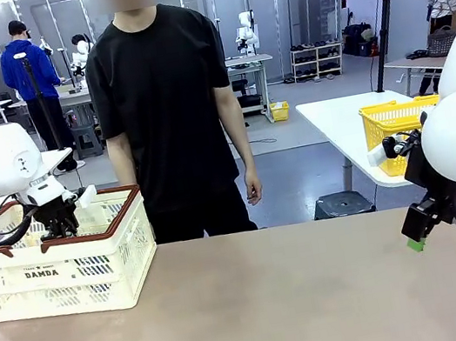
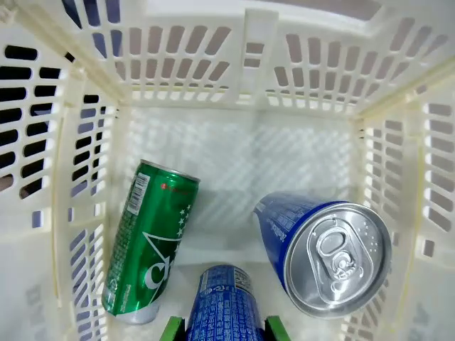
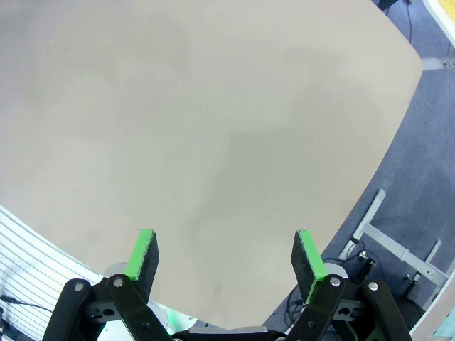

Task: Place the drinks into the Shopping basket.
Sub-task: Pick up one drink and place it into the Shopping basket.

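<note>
Left wrist view: a slim blue can [image 2: 222, 310] is clamped between the green pads [image 2: 173, 329] of the left gripper [image 2: 223, 328], low inside the Shopping basket [image 2: 249, 78]. A green can [image 2: 149, 238] lies on the basket floor beside a second, wider blue can [image 2: 327, 252]. Such cans are judged rigid, smooth and rather slippery, dentable if squeezed hard, and best held across the mid-body. The right gripper [image 3: 226, 259] hangs spread and empty over the table [image 3: 213, 128].

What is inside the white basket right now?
The Shopping basket holds a green can and a blue can. The left claw grips another blue can, whose lower end is cut off from view.
</note>
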